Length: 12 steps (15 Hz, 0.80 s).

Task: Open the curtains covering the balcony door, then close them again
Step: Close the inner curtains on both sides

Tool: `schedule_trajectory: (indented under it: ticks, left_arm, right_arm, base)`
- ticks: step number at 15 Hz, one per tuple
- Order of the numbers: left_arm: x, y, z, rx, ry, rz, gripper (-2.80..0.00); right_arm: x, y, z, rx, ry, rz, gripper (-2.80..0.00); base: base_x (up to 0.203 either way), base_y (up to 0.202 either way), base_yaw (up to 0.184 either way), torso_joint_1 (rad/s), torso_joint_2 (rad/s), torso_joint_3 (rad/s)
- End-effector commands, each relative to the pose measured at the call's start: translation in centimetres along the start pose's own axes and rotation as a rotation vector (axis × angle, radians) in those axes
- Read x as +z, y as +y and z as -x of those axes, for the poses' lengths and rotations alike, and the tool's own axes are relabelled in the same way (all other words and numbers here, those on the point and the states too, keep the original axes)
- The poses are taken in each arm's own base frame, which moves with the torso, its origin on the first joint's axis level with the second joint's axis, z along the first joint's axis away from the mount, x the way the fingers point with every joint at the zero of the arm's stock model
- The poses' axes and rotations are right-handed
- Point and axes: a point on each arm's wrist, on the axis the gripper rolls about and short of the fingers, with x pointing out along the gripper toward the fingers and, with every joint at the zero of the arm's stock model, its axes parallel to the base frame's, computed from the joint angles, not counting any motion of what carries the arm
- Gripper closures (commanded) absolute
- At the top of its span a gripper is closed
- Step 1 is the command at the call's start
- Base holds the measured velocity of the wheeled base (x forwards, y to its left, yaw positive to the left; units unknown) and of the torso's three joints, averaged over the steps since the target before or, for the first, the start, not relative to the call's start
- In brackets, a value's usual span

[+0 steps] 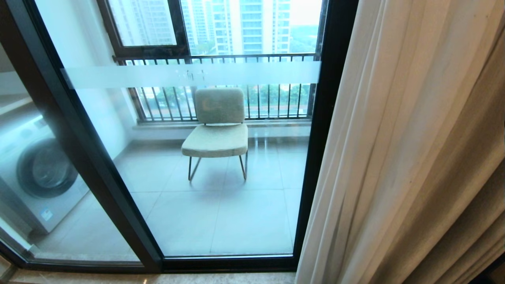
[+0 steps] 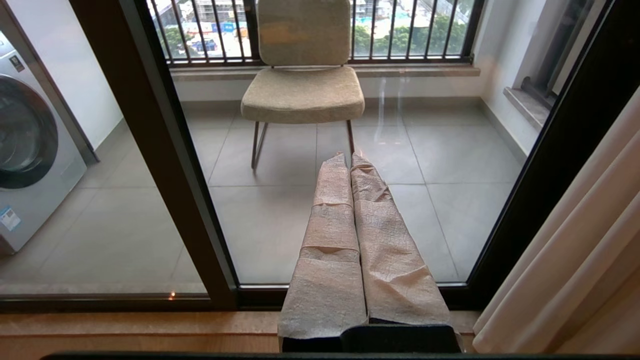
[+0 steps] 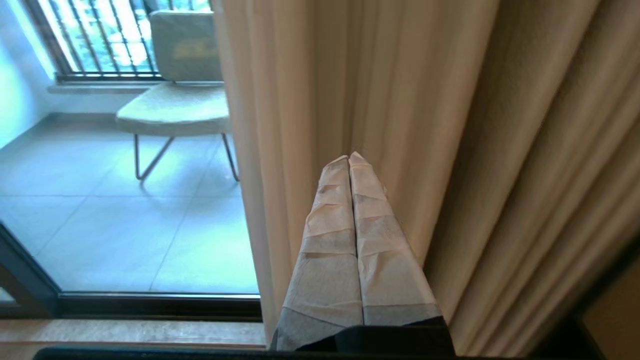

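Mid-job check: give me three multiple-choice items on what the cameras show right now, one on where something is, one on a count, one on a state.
1. Where are the curtains bunched?
A. right of the balcony door
B. left of it
C. across all its glass

2. How many chairs stand on the balcony?
A. none
B. one
C. three

3. How is the right gripper?
A. open wide
B. shut on a curtain fold
C. shut, holding nothing

Answers:
1. A: the folds hang at the right, the glass is uncovered.
2. B: a single padded chair stands before the railing.
3. C: its taped fingers meet with nothing between them, pointing at the curtains.
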Motion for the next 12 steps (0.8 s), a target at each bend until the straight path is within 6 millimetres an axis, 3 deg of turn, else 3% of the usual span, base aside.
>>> schedule_trajectory:
  ticks: [1,4,7,12]
  left_arm:
    - [0.0,0.0,0.0,0.0,-0.001,0.0,0.0]
    - [0.0,0.0,0.0,0.0,-0.001,0.0,0.0]
    - [0.0,0.0,0.0,0.0,-0.001,0.0,0.0]
    - [0.0,0.0,0.0,0.0,-0.001,0.0,0.0]
  right_arm:
    - [1.5,0.1,0.4,0.042,-0.049,0.003,0.0]
    - [4.3,0.1,1.2,0.081,-0.103,0.008,0.0]
    - [7.6,0.2,0.6,0.124,-0.089,0.009,0.0]
    - [14.4,0.2,-3.8,0.194,-0.088,0.011,0.0]
  base:
    - [0.0,0.0,0.0,0.0,0.0,0.0]
    - [0.0,0.0,0.0,0.0,0.0,0.0]
    - [0.0,0.0,0.0,0.0,0.0,0.0]
    - [0.0,0.0,0.0,0.0,0.0,0.0]
